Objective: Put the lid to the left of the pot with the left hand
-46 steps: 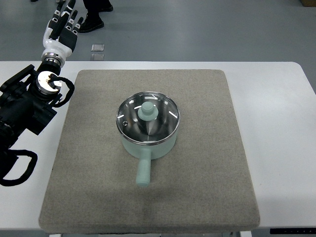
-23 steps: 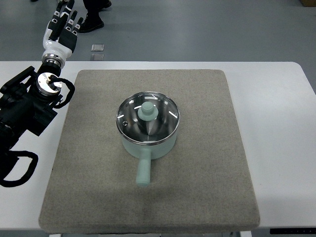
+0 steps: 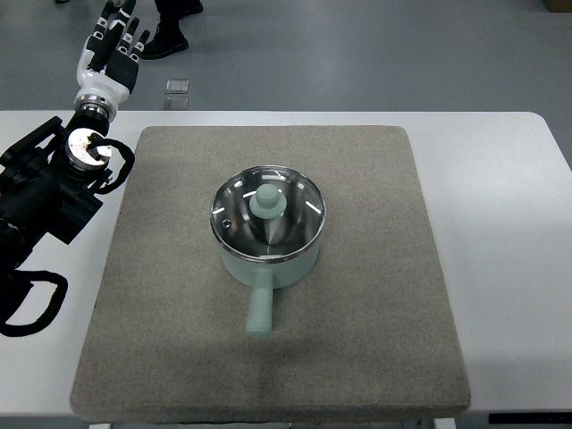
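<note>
I see the left robot hand past the counter's far-left corner, off the white counter, fingers extended, holding nothing. The round glass lid with mint-green knob sits closed on the mint-green pot at the middle of the grey felt mat, pot handle pointing toward the near edge. The black left arm lies over the counter's left edge.

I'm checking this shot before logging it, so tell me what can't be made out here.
Top view only:
- Pot inside: hidden by the glass lid, whose reflections block it.
- Person at the top edge: only shoes show, the rest cut off.
- Left hand: fingertips clipped by the top edge.
- Right hand: out of frame.
- Small object on the floor: too small to identify.
</note>
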Robot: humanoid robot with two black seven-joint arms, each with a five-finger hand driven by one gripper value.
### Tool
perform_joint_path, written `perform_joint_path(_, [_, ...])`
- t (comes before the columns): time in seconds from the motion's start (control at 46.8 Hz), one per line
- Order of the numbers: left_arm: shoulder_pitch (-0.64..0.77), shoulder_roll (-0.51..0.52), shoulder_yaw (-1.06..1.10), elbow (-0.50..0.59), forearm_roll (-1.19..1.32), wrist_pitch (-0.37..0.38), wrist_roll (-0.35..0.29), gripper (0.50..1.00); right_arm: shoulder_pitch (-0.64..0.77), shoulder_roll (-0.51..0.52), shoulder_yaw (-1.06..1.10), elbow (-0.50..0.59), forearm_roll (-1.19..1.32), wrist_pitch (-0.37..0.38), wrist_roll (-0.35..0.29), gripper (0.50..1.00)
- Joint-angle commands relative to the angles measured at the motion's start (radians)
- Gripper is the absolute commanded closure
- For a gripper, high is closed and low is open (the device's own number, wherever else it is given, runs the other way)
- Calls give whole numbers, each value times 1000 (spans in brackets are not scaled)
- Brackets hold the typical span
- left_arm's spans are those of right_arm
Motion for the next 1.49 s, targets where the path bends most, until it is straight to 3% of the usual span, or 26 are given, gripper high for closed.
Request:
perform_joint_path(0.0, [5,1,1,1,1,0,1,504,-1,0,0,0,0,0,0,576])
perform_joint_path(0.406, [-2,4,62,-13,4,25,14,506,1,0,1,0,0,0,0,576])
perform_joint_path(0.79, [-25,38,180,-99,13,39,17,506,-1,0,0,0,0,0,0,576])
perform_joint_path(1.089, [-111,185,390,-223,16,31,30,506,-1,0,0,0,0,0,0,576])
perform_joint_path(1.473, [-193,263,449,-363,396,19,35,506,-1,0,0,0,0,0,0,576])
